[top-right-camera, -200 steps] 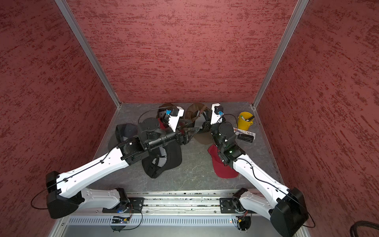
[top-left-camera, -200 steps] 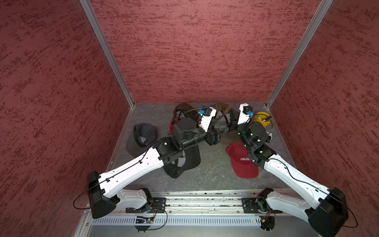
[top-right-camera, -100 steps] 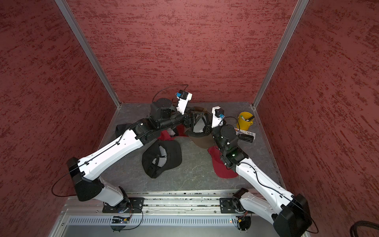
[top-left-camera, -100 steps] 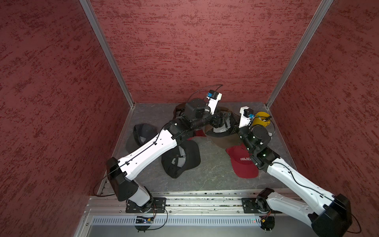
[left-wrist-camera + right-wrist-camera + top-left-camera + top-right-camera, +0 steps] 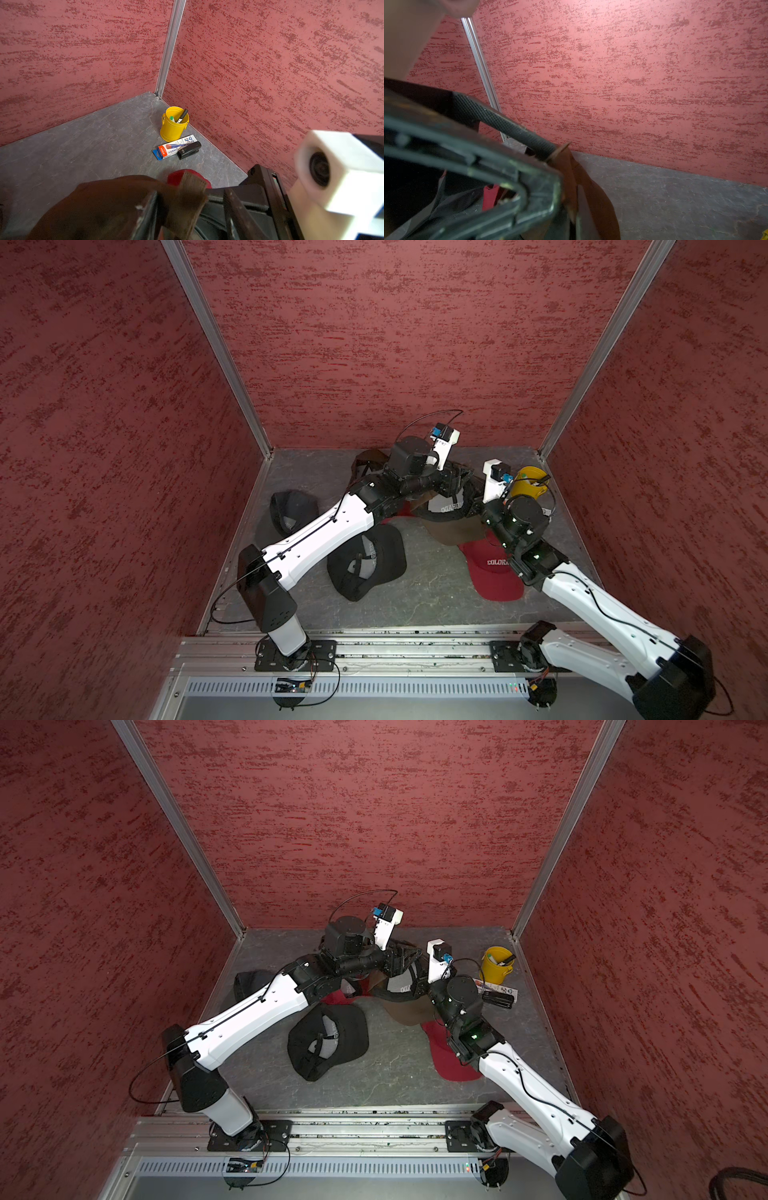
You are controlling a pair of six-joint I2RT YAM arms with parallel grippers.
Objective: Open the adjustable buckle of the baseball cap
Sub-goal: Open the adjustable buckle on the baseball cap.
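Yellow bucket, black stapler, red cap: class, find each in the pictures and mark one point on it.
yellow bucket [image 5: 173,129], left wrist view, on its side wall.
black stapler [image 5: 189,149], left wrist view, on its top face.
red cap [image 5: 496,578], in a top view, just below its white lettering.

Walls [image 5: 374,344] are dusty red with darker red streaks. The bench [image 5: 436,601] is grey, veined like slate. At twelve o'clock sits a brown cap [image 5: 453,531] with a tan strap [image 5: 191,193]. At four is a red cap [image 5: 496,585] lettered white, and at the centre a black cap [image 5: 374,572]. At two o'clock are a yellow bucket [image 5: 496,971] and a black stapler [image 5: 188,150].
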